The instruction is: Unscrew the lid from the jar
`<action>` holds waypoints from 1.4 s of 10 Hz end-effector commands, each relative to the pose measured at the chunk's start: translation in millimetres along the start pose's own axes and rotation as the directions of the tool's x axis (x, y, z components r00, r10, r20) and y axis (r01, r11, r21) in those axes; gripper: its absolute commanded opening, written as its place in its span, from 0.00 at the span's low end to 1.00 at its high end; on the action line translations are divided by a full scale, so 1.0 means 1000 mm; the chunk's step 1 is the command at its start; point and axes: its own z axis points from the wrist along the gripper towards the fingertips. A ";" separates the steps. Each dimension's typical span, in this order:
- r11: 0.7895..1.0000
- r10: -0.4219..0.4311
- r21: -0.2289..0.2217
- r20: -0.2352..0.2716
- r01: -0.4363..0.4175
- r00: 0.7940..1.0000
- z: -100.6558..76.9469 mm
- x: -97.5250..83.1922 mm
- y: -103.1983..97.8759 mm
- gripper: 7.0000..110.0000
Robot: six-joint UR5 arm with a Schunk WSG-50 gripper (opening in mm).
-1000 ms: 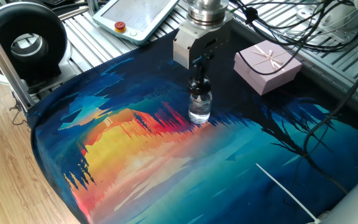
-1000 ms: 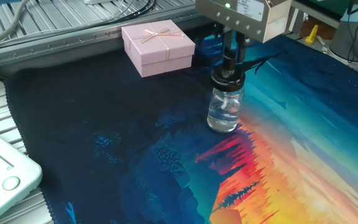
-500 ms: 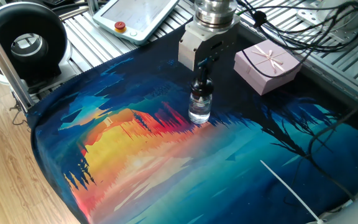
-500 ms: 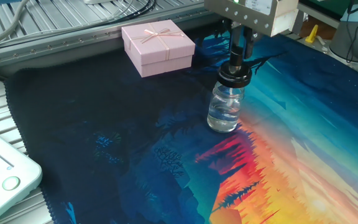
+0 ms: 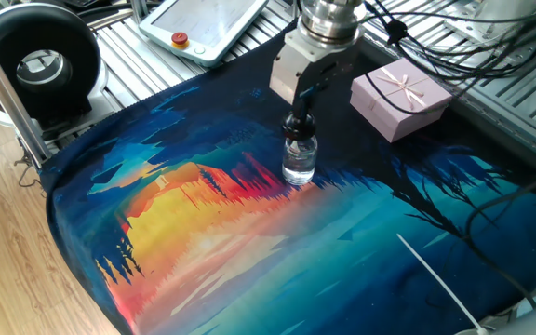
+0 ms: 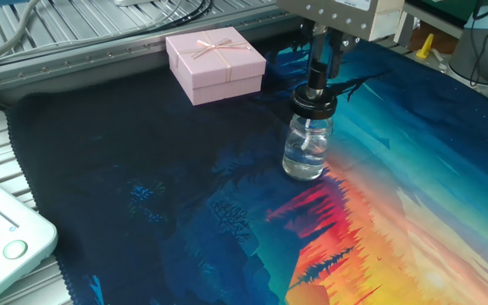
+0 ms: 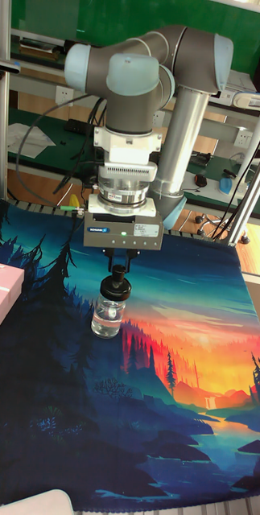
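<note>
The arm points straight down, its gripper [image 7: 117, 272] clamped on the knob of the lid [image 7: 116, 287], which sits atop the jar [image 7: 107, 316] standing upright on the surface [image 7: 186, 402]. Only the tall fixed view shows the arm's bent elbow; the other views show the pink box [image 6: 215, 63] fully.

Gripper [image 7: 117, 272] pointing straight down, fingers closed together, arm upright above

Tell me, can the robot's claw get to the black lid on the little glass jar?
Yes, it looks so. The gripper is already right above the jar, with its fingers closed around the knob of the lid. Nothing stands in the way; the pink box sits off to one side.
</note>
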 end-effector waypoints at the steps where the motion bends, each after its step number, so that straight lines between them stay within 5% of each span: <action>1: 1.000 0.003 -0.020 -0.004 -0.003 1.000 0.008 0.011 0.008 0.00; 14: 1.000 -0.001 0.008 0.032 0.000 1.000 -0.006 0.018 0.000 0.00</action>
